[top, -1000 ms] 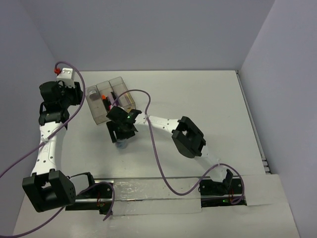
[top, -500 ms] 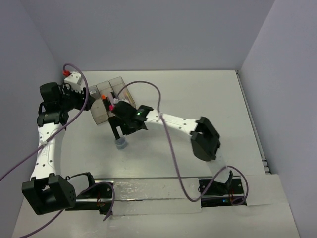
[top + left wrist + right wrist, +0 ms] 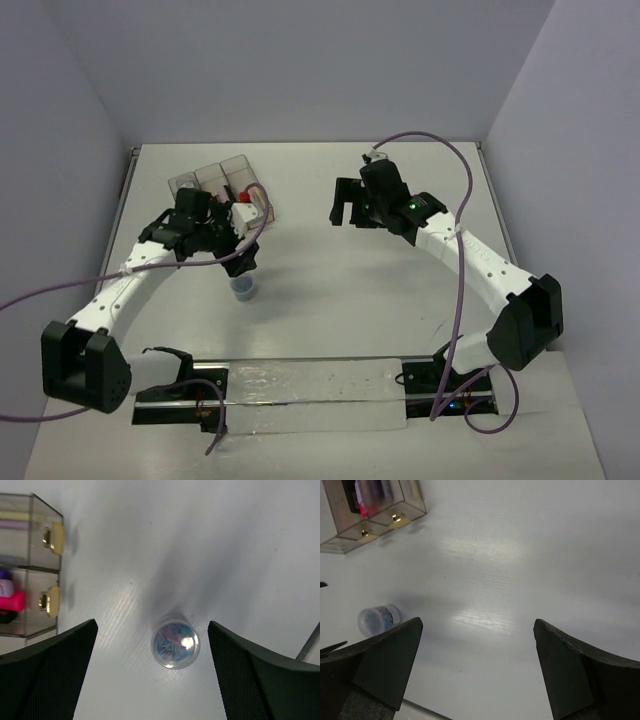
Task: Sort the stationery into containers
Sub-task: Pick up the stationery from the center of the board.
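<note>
A small round clear jar (image 3: 243,289) with blue and pink inside stands upright on the white table. My left gripper (image 3: 241,264) hangs open just above it. In the left wrist view the jar (image 3: 175,646) sits between the wide-apart fingers (image 3: 50,675) of that gripper (image 3: 151,627), untouched. The containers (image 3: 213,180) lie behind, partly hidden by the left arm. Two of the containers (image 3: 30,565) show a pink marker (image 3: 13,601) and pale sticks inside. My right gripper (image 3: 346,210) is open and empty, far right of the jar. From the right wrist, the right gripper (image 3: 477,625) sees the jar (image 3: 378,618) and the containers (image 3: 375,505).
Purple cables loop over both arms (image 3: 300,275). A shiny metal strip (image 3: 310,385) runs along the near edge by the arm bases. Grey walls close in the table (image 3: 400,300) at the back and sides.
The right arm drew back from the jar to the far right and opened fully. The left arm swung in from the far left to above the jar and opened wide. The jar stayed put.
</note>
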Available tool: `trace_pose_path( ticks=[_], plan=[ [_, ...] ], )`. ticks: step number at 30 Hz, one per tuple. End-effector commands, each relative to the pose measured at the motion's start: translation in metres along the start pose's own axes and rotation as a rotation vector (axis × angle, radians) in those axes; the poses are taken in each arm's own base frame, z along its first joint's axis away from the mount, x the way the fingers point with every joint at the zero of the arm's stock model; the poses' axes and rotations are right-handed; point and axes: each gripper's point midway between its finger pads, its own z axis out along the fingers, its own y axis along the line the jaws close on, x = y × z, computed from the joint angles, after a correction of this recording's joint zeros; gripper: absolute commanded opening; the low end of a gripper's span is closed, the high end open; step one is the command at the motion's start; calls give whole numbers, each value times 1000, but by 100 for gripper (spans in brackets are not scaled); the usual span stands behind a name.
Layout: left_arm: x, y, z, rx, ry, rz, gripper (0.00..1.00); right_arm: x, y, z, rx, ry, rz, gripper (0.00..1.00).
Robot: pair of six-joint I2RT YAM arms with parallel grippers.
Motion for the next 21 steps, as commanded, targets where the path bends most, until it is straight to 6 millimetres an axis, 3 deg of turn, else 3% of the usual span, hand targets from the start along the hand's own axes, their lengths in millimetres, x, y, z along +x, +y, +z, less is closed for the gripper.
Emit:
trace_pose_path(
  ticks=[1,4,7,11,21],
  plan=[
    [39,-12,26,76,205,25,99,5,3,4,-12,4,-32,100],
    [73,-19,30,107,336,33,99,8,1,6,-6,12,-36,100],
    [91,-26,28,140,359,111,99,8,-1,8,4,15,-41,100],
    [89,-15,31,63,337,119,99,6,-3,9,15,13,-53,100],
    [106,-6,43,-2,422,68,99,10,-7,9,14,20,-62,100]
  ],
)
